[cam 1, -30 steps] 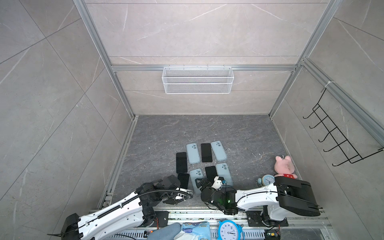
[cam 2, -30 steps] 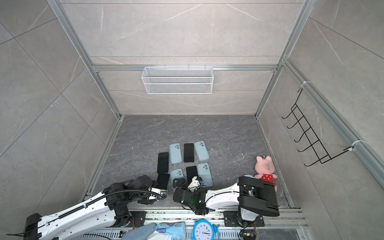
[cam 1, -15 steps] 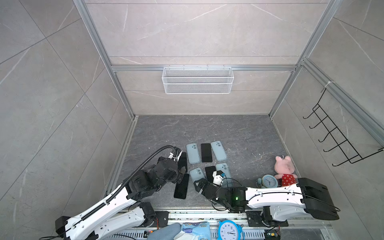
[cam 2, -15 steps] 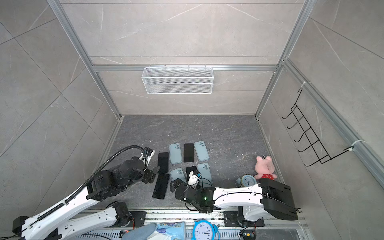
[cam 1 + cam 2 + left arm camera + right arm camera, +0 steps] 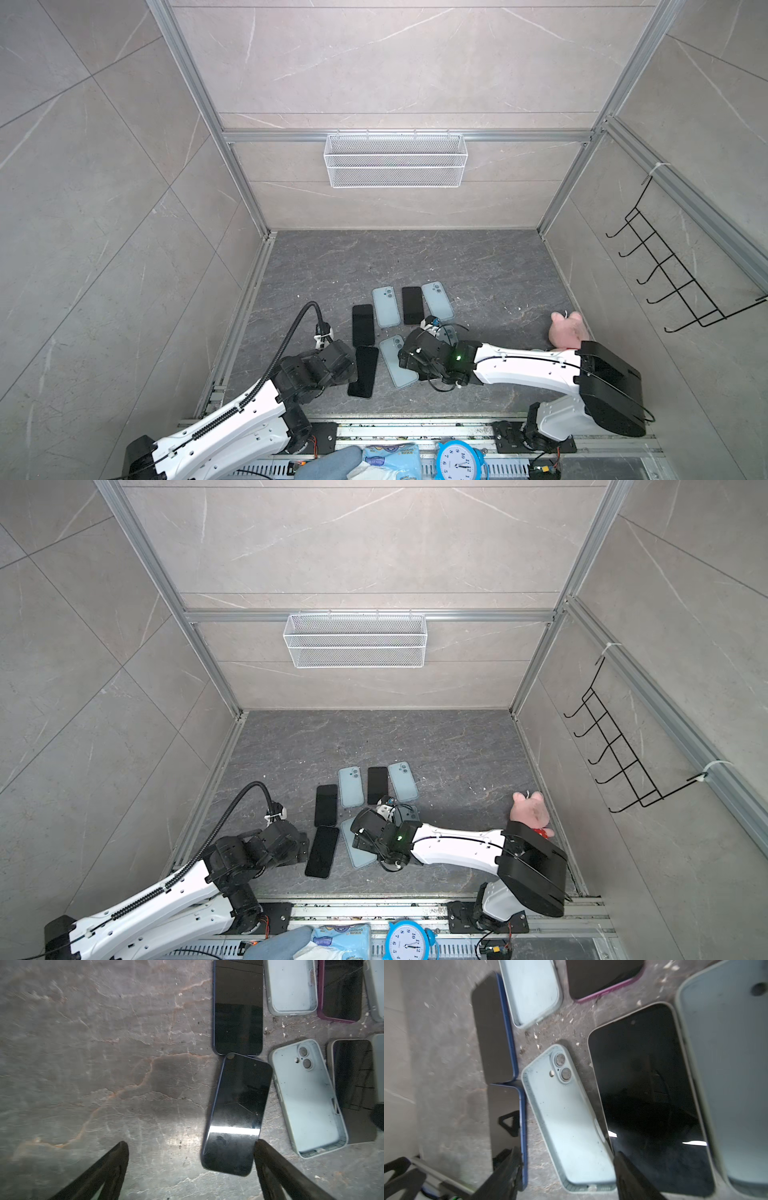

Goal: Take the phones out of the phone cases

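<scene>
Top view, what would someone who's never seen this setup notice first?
The cluster of dark phones and pale blue cases lying flat on the grey floor, toward the front, grabs the eye first. The left arm and right arm, white and black, reach in to it from the front rail. Then the pink plush toy by the right wall and the white wire basket hung on the back wall stand out.

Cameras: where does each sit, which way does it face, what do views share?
Top views: high over the robot's base, looking down at the floor; both arms show.
Left wrist: on left arm, facing down at tilted dark phone; open jaws show.
Right wrist: on right arm, facing down at empty blue case; open jaws show.
All share that case.
</scene>
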`<action>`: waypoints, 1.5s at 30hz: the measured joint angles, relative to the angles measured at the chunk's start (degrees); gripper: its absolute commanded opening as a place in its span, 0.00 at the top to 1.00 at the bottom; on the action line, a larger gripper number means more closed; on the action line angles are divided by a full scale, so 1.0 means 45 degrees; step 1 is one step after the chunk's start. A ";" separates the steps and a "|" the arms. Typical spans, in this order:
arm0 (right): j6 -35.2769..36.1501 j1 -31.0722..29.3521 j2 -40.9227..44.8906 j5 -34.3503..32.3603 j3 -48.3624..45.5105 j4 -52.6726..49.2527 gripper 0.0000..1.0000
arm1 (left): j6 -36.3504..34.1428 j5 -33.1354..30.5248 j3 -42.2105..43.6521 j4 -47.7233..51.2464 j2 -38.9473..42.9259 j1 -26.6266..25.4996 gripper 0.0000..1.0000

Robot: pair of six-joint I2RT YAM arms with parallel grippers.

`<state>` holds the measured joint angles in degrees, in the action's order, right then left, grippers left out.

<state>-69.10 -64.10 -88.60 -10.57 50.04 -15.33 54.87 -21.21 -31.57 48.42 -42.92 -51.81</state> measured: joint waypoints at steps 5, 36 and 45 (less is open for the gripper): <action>0.0466 0.0000 -0.0777 0.0471 0.0170 -0.0102 0.29 | 0.0287 0.0525 0.0816 -0.1219 -0.0146 0.0024 0.02; 0.0505 -0.0457 0.0151 0.0874 -0.1010 0.0792 0.25 | -0.0661 0.0180 -0.1282 -0.3934 -0.6538 0.1171 0.13; 0.0505 -0.0695 0.0369 0.0879 -0.1331 0.1010 0.24 | -0.1277 0.0044 -0.1860 -0.4755 -0.8505 0.2011 0.24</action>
<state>-66.83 -67.22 -86.94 -6.61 44.05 -10.79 49.12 -21.02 -39.94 27.03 -81.19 -42.76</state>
